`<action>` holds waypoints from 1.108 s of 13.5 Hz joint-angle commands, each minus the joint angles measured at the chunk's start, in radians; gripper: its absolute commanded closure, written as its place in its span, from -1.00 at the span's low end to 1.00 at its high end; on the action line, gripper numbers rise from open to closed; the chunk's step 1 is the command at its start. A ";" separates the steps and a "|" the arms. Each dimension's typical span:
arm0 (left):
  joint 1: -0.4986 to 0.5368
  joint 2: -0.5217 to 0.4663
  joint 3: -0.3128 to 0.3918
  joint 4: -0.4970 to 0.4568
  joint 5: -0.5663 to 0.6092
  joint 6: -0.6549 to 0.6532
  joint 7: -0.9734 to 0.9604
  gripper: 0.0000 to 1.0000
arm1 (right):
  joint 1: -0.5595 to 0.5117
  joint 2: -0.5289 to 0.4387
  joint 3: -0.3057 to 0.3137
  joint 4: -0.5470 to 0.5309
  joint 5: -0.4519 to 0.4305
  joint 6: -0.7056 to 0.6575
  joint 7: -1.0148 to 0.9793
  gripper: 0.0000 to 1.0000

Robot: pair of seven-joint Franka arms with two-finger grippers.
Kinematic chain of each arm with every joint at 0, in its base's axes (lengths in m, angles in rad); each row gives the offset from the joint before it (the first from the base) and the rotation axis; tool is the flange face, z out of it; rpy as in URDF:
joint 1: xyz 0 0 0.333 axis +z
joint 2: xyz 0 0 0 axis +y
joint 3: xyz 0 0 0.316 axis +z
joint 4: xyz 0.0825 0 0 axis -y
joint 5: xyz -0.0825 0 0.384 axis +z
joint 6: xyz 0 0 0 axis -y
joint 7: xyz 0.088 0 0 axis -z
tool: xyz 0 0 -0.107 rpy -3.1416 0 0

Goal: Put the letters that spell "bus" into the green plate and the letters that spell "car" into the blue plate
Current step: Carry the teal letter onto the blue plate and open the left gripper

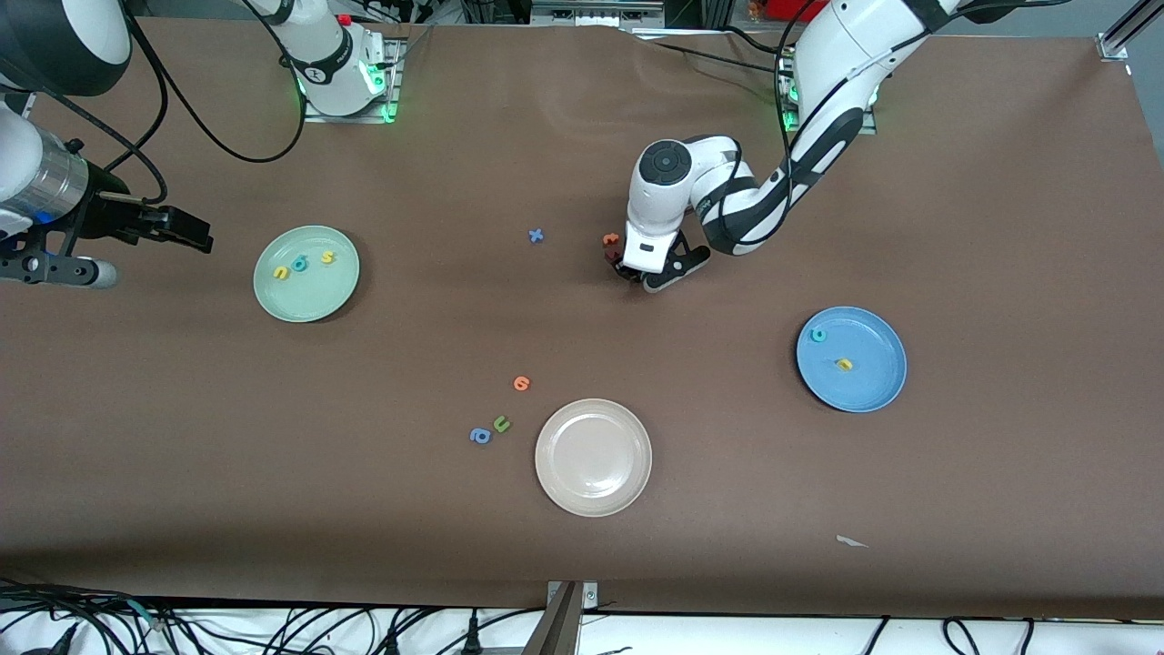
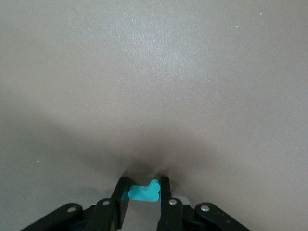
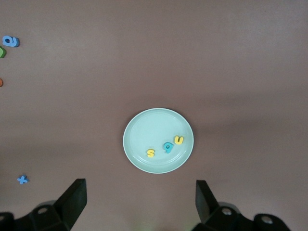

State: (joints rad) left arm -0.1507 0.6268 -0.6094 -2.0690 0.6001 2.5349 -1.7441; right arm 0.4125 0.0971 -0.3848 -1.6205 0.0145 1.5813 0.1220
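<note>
My left gripper (image 1: 636, 272) is down at the table's middle, shut on a teal letter "r" (image 2: 143, 192) (image 2: 144, 186). The blue plate (image 1: 866, 392) holds a teal "c" (image 1: 817, 335) and a yellow "a" (image 1: 844, 365). In the green plate (image 1: 309, 297) (image 3: 144, 130) lie a yellow "u" (image 1: 281, 272) (image 3: 178, 140), a teal "b" (image 1: 299, 264) (image 3: 167, 146) and a yellow "s" (image 1: 327, 257) (image 3: 150, 153). My right gripper (image 1: 193, 235) (image 3: 139, 189) hangs open and empty, beside the green plate at the right arm's end of the table.
An orange letter (image 1: 610, 239) and a dark red one (image 1: 611, 257) lie right beside the left gripper. A blue cross (image 1: 536, 236) lies toward the green plate. Nearer the camera are an orange letter (image 1: 521, 383), a green "u" (image 1: 501, 424), a blue "a" (image 1: 480, 436) and a cream plate (image 1: 593, 496).
</note>
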 commanded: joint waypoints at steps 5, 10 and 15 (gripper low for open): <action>0.086 -0.021 -0.003 0.065 0.001 -0.125 0.125 0.45 | 0.005 0.023 0.000 0.065 -0.057 -0.029 -0.048 -1.00; 0.253 -0.050 -0.001 0.208 -0.172 -0.377 0.556 0.46 | -0.235 0.021 0.237 0.065 -0.053 -0.023 -0.044 -1.00; 0.396 -0.035 0.010 0.306 -0.175 -0.582 0.961 0.46 | -0.294 0.018 0.313 0.065 -0.061 -0.026 -0.044 -1.00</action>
State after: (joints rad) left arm 0.2080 0.5890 -0.6006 -1.7722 0.4497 1.9825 -0.9179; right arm 0.1352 0.1095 -0.0920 -1.5811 -0.0322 1.5786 0.0955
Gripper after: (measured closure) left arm 0.700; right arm 0.000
